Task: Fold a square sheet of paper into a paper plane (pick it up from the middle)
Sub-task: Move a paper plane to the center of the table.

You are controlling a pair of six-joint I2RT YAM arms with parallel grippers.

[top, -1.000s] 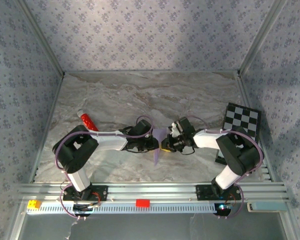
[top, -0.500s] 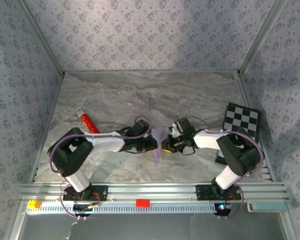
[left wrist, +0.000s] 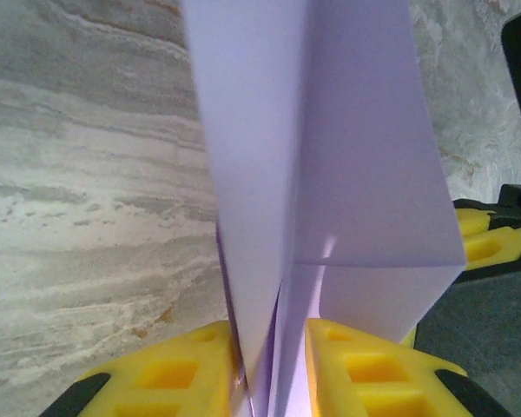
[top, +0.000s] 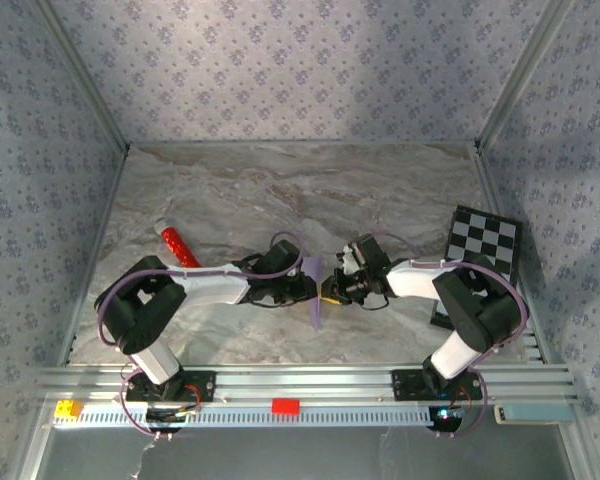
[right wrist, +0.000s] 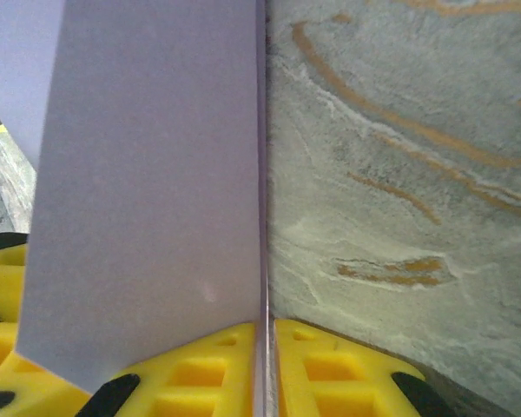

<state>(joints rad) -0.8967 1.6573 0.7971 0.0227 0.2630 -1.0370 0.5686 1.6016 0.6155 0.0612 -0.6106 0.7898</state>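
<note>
1. The marble table (top: 280,190) carries the whole scene, and I have both arms reaching in from the near edge to meet at its centre.
2. The left arm (top: 205,285) has changed most in the last second: its elbow has swung out to the left and dropped lower. The right arm (top: 430,278) sits where it was.
3. The checkered board (top: 485,238) leans at the right edge, well apart from the work.
4. The lilac sheet (top: 315,308) stands on edge between the two wrists, lifted off the marble at mid-table. It is already folded into a narrow strip of several layers. From above, its far end looks slimmer than a second ago, so I judge the flaps have been pulled closer together along the centre crease.
5. The left gripper (top: 308,288) is part open around the sheet's near-left side. In the left wrist view its yellow fingers (left wrist: 182,373) sit loosely on either side of the doubled paper, with one flap overhanging to the right.
6. The right gripper (top: 327,291) clamps the sheet from the opposite side. Its wrist view shows the jaws nearly touching, with the paper's folded edge caught between them.
7. The red cylinder (top: 176,243) lies untouched at far left.
8. My reading is that the crease is being sharpened, not begun. The dart is partly formed, and both grippers must hold or the layers may spring apart.
</note>
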